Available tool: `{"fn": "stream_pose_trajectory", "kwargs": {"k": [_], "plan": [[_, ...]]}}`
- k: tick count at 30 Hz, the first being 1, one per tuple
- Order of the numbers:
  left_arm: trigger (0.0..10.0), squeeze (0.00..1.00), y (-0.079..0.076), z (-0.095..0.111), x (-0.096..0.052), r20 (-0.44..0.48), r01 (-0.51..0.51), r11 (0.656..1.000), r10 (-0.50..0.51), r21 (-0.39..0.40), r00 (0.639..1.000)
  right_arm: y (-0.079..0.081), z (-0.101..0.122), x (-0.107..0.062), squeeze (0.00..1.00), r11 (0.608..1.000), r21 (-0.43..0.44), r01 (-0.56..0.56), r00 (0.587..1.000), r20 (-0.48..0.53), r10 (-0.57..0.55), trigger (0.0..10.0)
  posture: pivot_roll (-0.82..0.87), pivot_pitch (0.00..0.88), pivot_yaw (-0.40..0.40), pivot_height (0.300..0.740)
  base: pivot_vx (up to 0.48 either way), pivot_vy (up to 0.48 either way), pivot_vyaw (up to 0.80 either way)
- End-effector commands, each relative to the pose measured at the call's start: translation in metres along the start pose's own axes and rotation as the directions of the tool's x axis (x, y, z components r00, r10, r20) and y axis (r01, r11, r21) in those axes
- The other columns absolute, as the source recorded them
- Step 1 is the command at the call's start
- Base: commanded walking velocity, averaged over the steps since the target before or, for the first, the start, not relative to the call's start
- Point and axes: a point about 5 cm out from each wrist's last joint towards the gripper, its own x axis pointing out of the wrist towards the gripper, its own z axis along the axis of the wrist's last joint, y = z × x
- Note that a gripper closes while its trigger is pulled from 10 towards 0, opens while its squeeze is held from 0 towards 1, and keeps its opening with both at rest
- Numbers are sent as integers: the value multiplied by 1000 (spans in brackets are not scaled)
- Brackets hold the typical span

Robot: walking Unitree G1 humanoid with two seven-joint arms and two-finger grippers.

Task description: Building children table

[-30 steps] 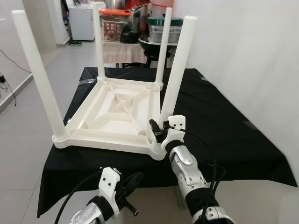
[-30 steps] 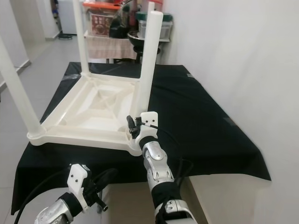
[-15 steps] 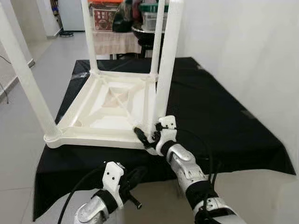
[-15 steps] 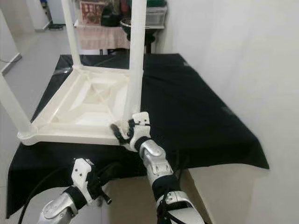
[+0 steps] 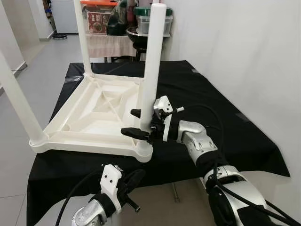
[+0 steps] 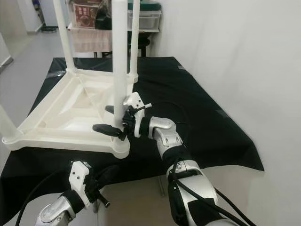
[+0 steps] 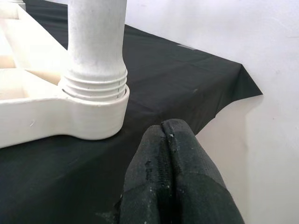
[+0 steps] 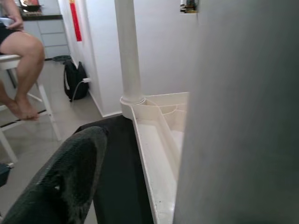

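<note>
Fingers of the right gripper [image 5: 137, 123] spread wide around the near white plastic leg [image 5: 151, 70] of the upturned table [image 5: 101, 110], apparently to twist it tight; left gripper [image 7: 172, 179], closed, idles above the front edge of the black-clothed desk [image 5: 221, 113].

The white plastic children's table [image 5: 101, 110] lies upside down on the black cloth [image 5: 221, 122] in front of me, its ribbed underside facing up. Four round white legs stand upright from its corners. The near right leg [image 5: 151, 70] sits in its ringed corner socket [image 7: 96, 100], close to the cloth's front edge. The near left leg [image 5: 16, 101] leans slightly outward.
</note>
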Motion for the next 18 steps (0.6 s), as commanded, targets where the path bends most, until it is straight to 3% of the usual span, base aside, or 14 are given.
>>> {"fn": "stream_pose_trajectory", "kwargs": {"k": [1, 2, 11, 18], "plan": [[10000, 0, 0, -4, 0, -10, -5, 1000, 5, -12, 1000, 4, 0, 7, 0, 998, 13, -57, 998, -10, 58, 1020, 60, 0, -103, 740, 0, 0, 0], [10000, 0, 0, -4, 0, -10, -5, 1000, 5, -11, 1000, 5, -1, 8, 0, 996, 33, -79, 997, -9, 79, 0, 61, 0, -100, 740, 0, 0, 0], [10000, 0, 0, -4, 0, -11, -2, 1000, 2, -15, 1000, 5, -6, 0, 0, 990, 66, -122, 992, -10, 123, 0, 49, 0, -88, 740, 0, 0, 0], [10000, 0, -1, -4, -1, -11, 0, 1000, 0, -19, 1000, -2, -15, -14, 0, 998, 56, -11, 1000, -3, 11, 0, 49, 0, -91, 740, 0, 0, 0]]}}
